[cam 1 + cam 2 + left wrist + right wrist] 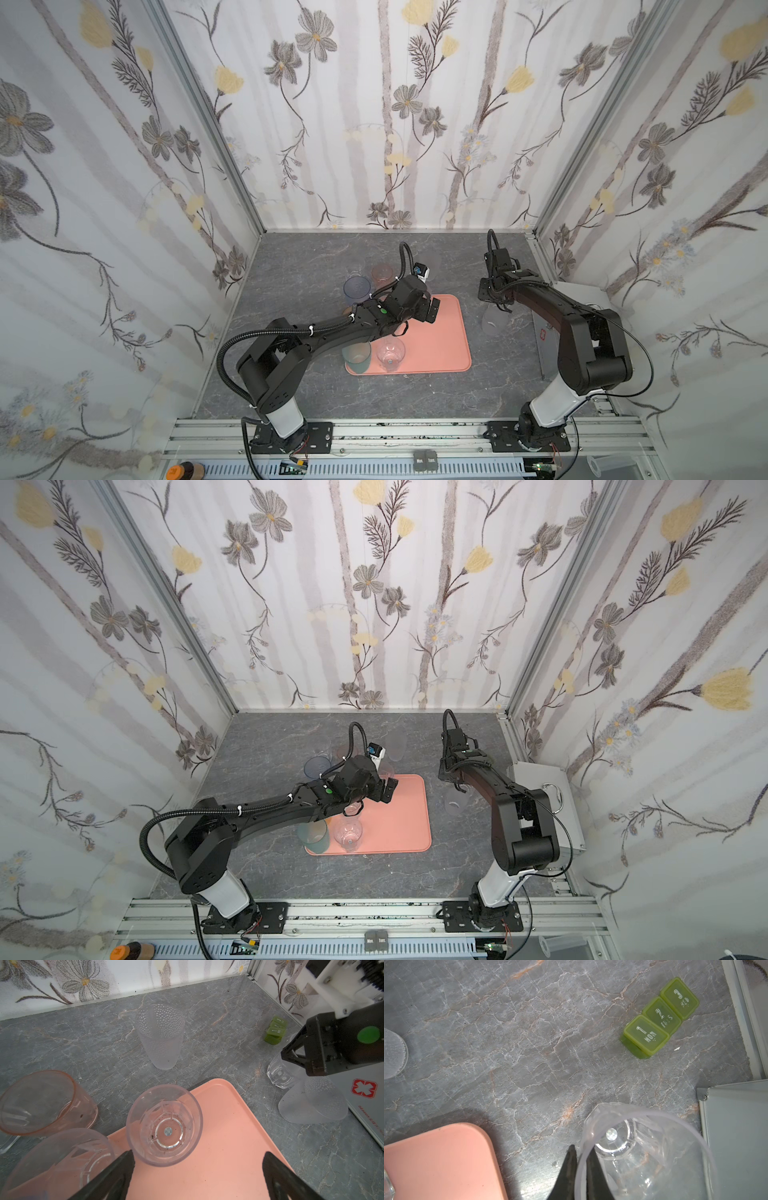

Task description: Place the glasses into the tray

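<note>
The salmon-pink tray [440, 332] [399, 812] lies mid-table. On its near end stand a teal glass [356, 356] and a clear glass [390, 352]. My left gripper [197, 1159] [432, 309] hangs open over the tray's far end, nothing between its fingers; a clear glass [164, 1126] stands on the tray just ahead of it. To the right of the tray my right gripper [581, 1153] is shut on the rim of a clear glass [643, 1157] [280, 1074], one finger inside and one outside. A frosted glass [494, 322] sits beside it.
Behind the tray on the table are a blue glass [356, 289], a pink glass [41, 1103] and a frosted dimpled glass [162, 1036]. A green pill box [658, 1018] lies near the back right corner. A grey metal box [540, 775] stands against the right wall.
</note>
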### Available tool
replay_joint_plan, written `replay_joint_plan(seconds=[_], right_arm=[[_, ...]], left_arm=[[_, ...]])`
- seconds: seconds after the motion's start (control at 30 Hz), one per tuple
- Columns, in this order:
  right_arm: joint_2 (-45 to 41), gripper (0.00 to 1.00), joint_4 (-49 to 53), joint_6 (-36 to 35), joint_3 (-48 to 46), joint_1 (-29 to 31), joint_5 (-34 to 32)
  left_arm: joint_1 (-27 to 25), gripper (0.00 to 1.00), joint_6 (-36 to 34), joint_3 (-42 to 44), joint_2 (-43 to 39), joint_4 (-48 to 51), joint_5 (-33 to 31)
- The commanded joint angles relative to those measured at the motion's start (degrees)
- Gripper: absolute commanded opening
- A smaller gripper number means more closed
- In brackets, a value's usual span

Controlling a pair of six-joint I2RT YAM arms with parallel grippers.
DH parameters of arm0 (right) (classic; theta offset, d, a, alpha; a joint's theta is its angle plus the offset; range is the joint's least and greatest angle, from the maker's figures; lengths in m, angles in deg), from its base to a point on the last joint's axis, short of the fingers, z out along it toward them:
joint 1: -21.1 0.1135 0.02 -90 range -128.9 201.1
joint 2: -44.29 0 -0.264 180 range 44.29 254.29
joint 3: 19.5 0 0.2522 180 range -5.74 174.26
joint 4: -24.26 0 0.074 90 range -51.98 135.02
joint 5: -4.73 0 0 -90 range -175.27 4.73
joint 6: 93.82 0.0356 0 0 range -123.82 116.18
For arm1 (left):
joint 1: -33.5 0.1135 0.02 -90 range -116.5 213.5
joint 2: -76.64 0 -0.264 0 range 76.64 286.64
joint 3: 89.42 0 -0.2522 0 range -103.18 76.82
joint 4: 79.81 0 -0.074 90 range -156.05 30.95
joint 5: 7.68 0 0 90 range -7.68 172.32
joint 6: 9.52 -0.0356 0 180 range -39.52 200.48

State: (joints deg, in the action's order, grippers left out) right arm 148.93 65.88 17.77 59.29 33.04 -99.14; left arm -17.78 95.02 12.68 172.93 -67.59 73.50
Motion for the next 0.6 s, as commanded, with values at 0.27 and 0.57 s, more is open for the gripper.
replay_joint_plan(seconds=[0.27,0.57], right_arm=[[-5.53,0.02,2.19,-3.40,7.01,10.91,-2.11],[-7.80,0.01,8.77,0.77,6.49,22.48,0.37]], left_arm=[[0.08,0.99,-1.06,0.60,-2.05,-1.36,-4.76],[3.39,1.00,0.28,5.25,-10.04,-1.36,-7.35]])
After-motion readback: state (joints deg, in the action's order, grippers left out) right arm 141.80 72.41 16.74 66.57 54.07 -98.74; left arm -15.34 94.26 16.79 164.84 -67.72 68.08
